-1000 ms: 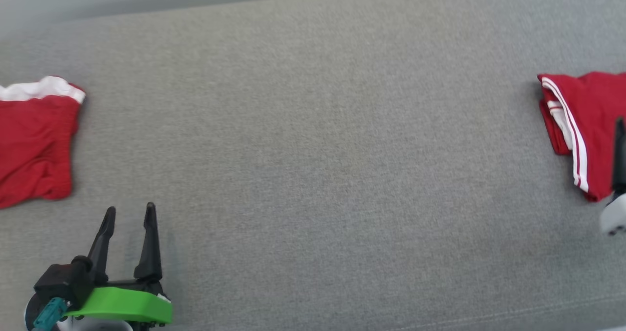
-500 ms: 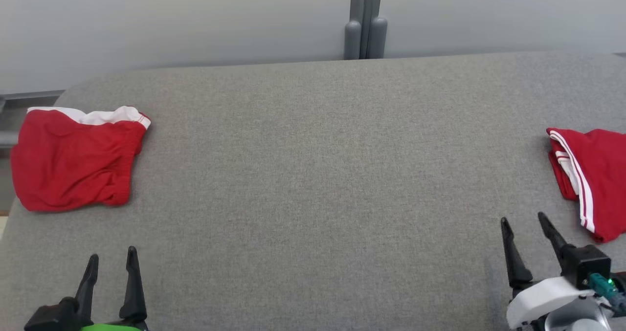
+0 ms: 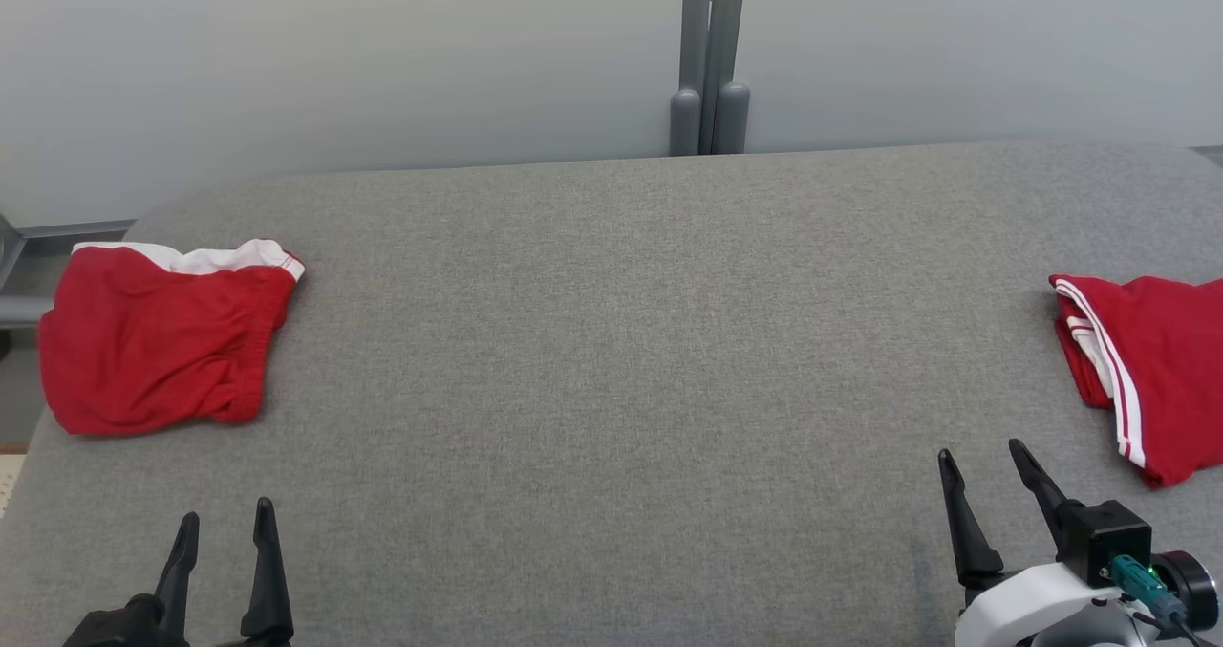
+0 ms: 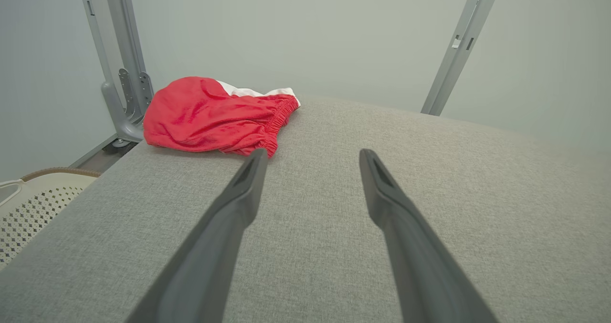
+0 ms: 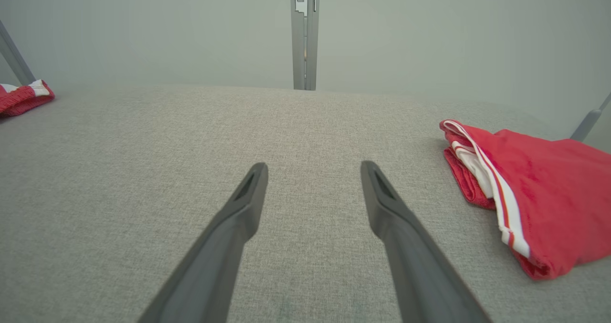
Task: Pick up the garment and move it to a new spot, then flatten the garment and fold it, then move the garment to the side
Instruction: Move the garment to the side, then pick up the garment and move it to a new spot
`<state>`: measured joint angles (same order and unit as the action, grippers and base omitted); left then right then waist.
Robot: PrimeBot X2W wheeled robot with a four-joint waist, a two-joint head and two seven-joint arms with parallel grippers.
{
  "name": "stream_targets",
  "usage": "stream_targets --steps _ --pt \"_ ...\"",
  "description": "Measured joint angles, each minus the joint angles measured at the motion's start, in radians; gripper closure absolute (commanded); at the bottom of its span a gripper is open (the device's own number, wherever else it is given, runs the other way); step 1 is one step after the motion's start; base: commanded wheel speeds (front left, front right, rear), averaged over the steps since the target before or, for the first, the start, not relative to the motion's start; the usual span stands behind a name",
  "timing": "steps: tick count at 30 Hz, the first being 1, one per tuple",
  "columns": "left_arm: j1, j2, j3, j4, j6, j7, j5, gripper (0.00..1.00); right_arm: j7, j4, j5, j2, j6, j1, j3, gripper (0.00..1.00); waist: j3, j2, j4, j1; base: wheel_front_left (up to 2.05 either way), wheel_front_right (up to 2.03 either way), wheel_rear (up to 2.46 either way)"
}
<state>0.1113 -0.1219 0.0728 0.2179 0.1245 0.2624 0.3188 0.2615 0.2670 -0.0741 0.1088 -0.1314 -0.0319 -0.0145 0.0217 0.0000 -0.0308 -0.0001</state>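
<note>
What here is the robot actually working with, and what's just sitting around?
Part of the job:
- white-banded red garment, at the left
- striped red garment, at the right, looks folded
- left gripper and right gripper, both open, holding nothing
- grey table under it all

Just lying about:
- pale basket beside the table
- grey metal posts behind it

You have bright, soft, even light with no glare, only faint shadows under the left red garment and beside the right gripper, a sharp head view, and wide-angle wrist views that slant the grey posts and soften the near ends of the fingers.
</note>
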Motion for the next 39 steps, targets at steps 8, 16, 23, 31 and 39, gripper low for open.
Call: stream_targets --steps 8,16,23,31,39 --pt "0.0 0.007 -0.005 0.0 0.003 0.0 -0.004 0.0 0.0 -0.006 0.0 -0.002 0.0 -0.002 -0.003 0.0 -0.005 0.0 0.002 0.0 0.0 0.0 0.0" --pt "-0.001 0.007 -0.022 -0.002 0.004 0.0 0.001 0.0 0.0 -0.008 0.004 0.0 0.0 -0.003 -0.009 0.0 -0.016 0.0 -0.005 0.0 0.0 0.0 0.0" --pt "-0.017 -0.002 -0.029 -0.004 0.004 0.0 0.006 0.0 0.0 -0.023 0.007 0.008 0.0 0.001 0.011 0.0 -0.023 0.0 -0.052 0.0 0.0 0.0 0.0" --pt "-0.009 -0.003 -0.007 0.009 0.004 0.0 0.006 0.0 0.0 -0.01 0.006 -0.003 0.0 0.021 0.05 0.0 -0.023 0.0 -0.19 0.0 0.0 0.0 0.0" --pt "0.04 -0.002 0.057 -0.014 0.004 0.0 0.003 0.0 0.0 0.022 -0.003 -0.009 0.0 0.048 0.11 0.0 -0.011 0.0 -0.365 0.0001 0.0 0.0 0.0"
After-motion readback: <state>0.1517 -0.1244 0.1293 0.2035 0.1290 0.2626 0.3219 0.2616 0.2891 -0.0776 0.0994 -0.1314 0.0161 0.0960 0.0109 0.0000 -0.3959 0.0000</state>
